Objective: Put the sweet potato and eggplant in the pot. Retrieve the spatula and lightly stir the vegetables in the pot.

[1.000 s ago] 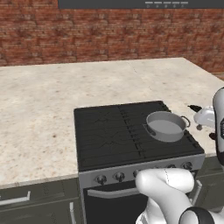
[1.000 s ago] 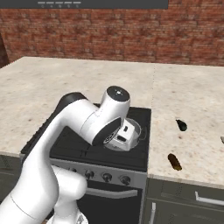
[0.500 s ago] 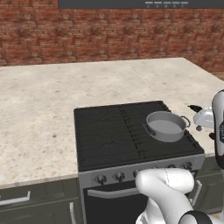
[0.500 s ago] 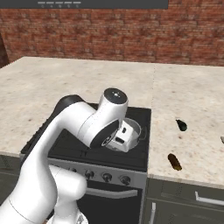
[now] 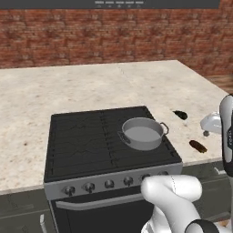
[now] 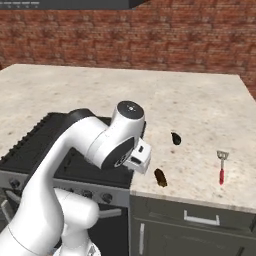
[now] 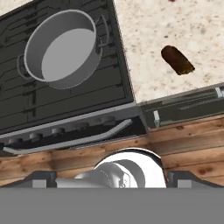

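The grey pot (image 5: 142,133) stands on the stove's right front burner, its pale inside (image 7: 61,48) bare. On the counter right of the stove lie the dark eggplant (image 5: 180,114) (image 6: 176,138) and, nearer the front edge, the brown sweet potato (image 5: 197,145) (image 6: 160,177) (image 7: 177,60). Further right lies the red-handled spatula (image 6: 222,167). My gripper (image 7: 111,179) hangs open and holds nothing, above the stove's right front corner. In the right base view its hand (image 6: 139,158) sits just left of the sweet potato, and the arm hides the pot.
The black stove (image 5: 82,136) has knobs along its front (image 5: 109,183). Speckled stone counter (image 6: 200,110) runs on both sides, backed by a brick wall (image 5: 113,36). Drawer fronts (image 6: 200,220) sit below the counter edge.
The whole picture has shifted left in both base views, so the camera has moved right. The spatula has come into the right view. The gripper stays open.
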Available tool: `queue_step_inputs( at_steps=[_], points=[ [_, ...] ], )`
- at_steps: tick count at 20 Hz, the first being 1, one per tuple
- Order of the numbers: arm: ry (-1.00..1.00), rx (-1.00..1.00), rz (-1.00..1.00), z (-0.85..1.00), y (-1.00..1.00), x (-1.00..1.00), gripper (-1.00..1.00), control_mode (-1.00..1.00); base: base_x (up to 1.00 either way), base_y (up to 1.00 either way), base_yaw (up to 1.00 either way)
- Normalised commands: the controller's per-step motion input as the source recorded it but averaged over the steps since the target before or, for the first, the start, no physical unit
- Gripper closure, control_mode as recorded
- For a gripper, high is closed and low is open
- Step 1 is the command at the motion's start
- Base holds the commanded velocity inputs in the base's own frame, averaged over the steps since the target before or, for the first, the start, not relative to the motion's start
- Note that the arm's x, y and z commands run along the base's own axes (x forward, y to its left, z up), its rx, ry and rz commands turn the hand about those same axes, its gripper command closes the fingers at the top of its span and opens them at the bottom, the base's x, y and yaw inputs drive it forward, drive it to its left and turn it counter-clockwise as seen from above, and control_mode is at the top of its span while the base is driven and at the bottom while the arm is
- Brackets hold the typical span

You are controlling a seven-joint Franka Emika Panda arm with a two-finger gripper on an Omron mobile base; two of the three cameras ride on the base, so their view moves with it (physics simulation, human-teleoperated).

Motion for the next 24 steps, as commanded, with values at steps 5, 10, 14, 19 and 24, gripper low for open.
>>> queue_step_inputs(
  at_steps=[5, 10, 14, 19, 24],
  points=[
    [0.00, 0.00, 0.00, 0.00, 0.00, 0.00, -1.00, 1.00, 0.02, -0.62, 0.00],
    [0.00, 0.00, 0.00, 0.00, 0.00, 0.00, -1.00, 1.00, 0.41, -0.20, 0.00],
    [0.00, 0.00, 0.00, 0.00, 0.00, 0.00, -1.00, 1.00, 0.74, 0.01, 0.00],
    [0.00, 0.00, 0.00, 0.00, 0.00, 0.00, -1.00, 1.00, 0.79, 0.15, 0.00],
    [0.00, 0.00, 0.00, 0.00, 0.00, 0.00, -1.00, 1.00, 0.56, 0.00, 0.00]
  ],
)
